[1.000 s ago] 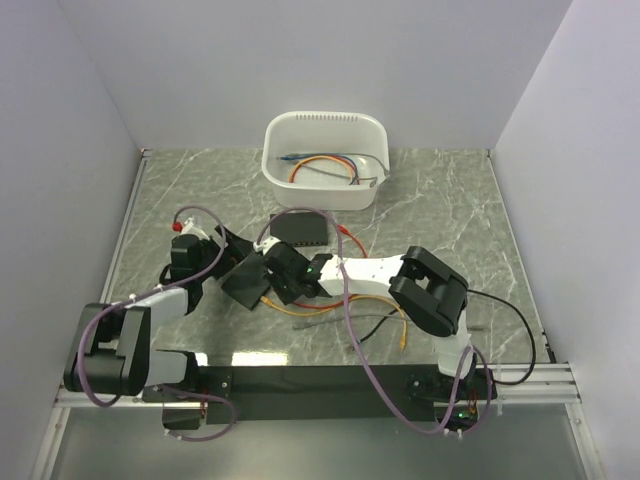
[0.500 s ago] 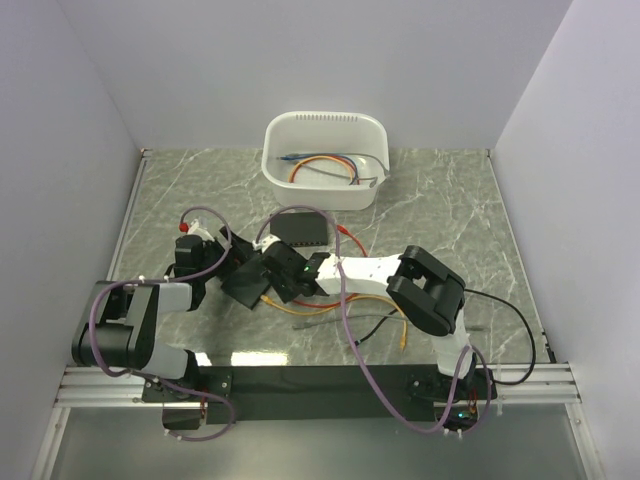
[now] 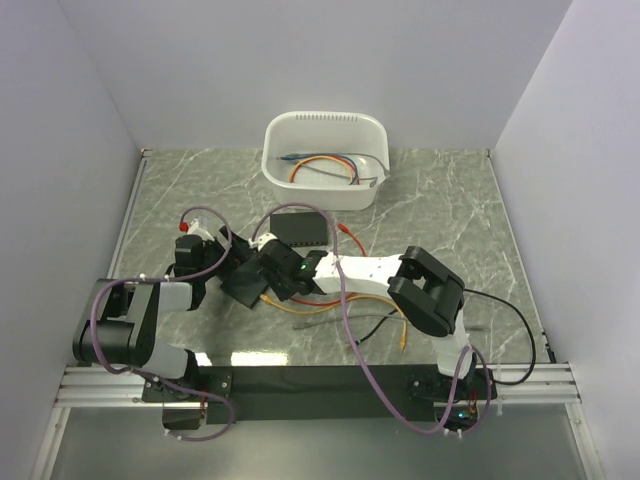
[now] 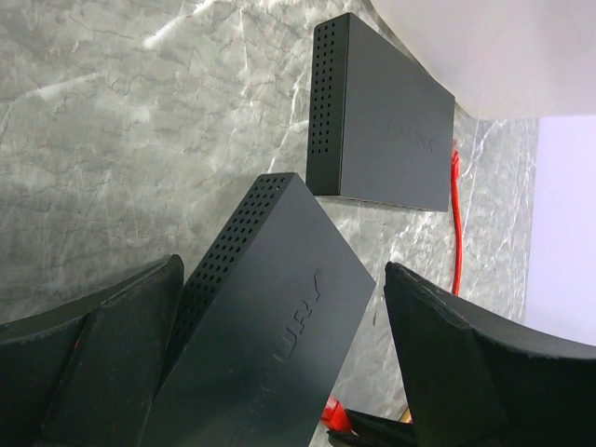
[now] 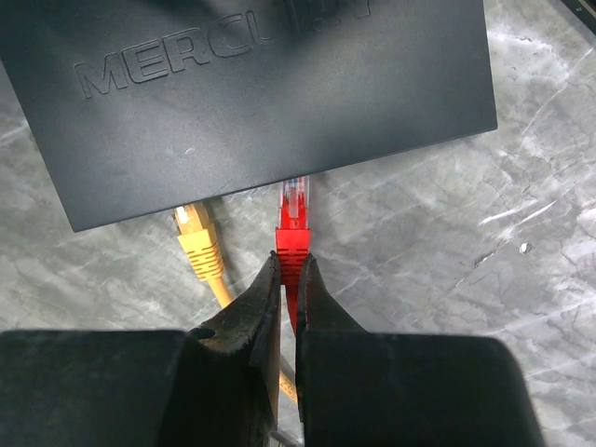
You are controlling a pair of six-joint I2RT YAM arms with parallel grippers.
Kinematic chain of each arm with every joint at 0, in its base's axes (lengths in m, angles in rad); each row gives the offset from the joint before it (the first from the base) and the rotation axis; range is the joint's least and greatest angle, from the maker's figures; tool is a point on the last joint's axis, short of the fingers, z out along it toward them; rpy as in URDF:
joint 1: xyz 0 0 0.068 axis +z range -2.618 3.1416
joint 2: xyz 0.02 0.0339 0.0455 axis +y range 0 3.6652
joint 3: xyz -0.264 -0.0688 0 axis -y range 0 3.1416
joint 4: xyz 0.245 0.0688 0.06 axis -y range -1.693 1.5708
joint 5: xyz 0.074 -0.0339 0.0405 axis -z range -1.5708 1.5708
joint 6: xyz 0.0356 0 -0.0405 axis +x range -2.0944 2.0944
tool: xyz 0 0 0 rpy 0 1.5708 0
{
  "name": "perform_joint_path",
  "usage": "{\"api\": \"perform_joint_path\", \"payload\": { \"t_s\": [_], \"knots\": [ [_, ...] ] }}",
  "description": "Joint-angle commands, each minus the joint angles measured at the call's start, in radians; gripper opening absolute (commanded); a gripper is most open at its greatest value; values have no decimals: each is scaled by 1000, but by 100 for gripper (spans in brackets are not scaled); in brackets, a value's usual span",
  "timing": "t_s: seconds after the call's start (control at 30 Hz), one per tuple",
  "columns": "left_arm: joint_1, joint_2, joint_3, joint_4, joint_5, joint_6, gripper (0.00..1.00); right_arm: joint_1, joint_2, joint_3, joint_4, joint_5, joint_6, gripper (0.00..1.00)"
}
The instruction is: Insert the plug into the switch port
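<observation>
A black Mercury switch (image 5: pixel 261 93) lies on the marble table, in the top view (image 3: pixel 243 281) left of centre. My right gripper (image 5: pixel 290 265) is shut on a red plug (image 5: pixel 292 233), whose clear tip touches the switch's near edge. A yellow plug (image 5: pixel 197 240) sits at that same edge just to the left. My left gripper (image 4: pixel 279 279) is open and straddles the switch (image 4: pixel 270 335). Its left finger (image 4: pixel 93 345) lies against the switch's vented side. Its right finger (image 4: pixel 484 363) stands apart from the switch. The ports themselves are hidden.
A second black switch (image 3: pixel 300 228) lies just behind, with a red cable (image 4: pixel 456 219) along its right side. A white basin (image 3: pixel 325 160) holding several cables stands at the back. Orange and black cables (image 3: pixel 340 318) trail on the table in front of the right arm.
My left gripper has come down around the switch, still open. My right gripper has nudged the red plug slightly toward the switch's edge.
</observation>
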Motion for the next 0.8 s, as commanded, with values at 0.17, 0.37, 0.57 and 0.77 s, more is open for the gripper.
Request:
{"api": "perform_joint_path", "payload": {
  "t_s": [0.17, 0.37, 0.57, 0.77],
  "knots": [
    [-1, 16, 6, 24, 33, 27, 95, 16, 34, 95, 32, 34, 6, 0],
    [-5, 36, 8, 35, 49, 22, 95, 16, 49, 80, 97, 32, 5, 0],
    [-10, 59, 25, 18, 60, 27, 95, 22, 20, 36, 181, 64, -14, 0],
    [-17, 78, 32, 26, 67, 27, 95, 53, -21, -24, 293, 74, -101, 0]
  ]
}}
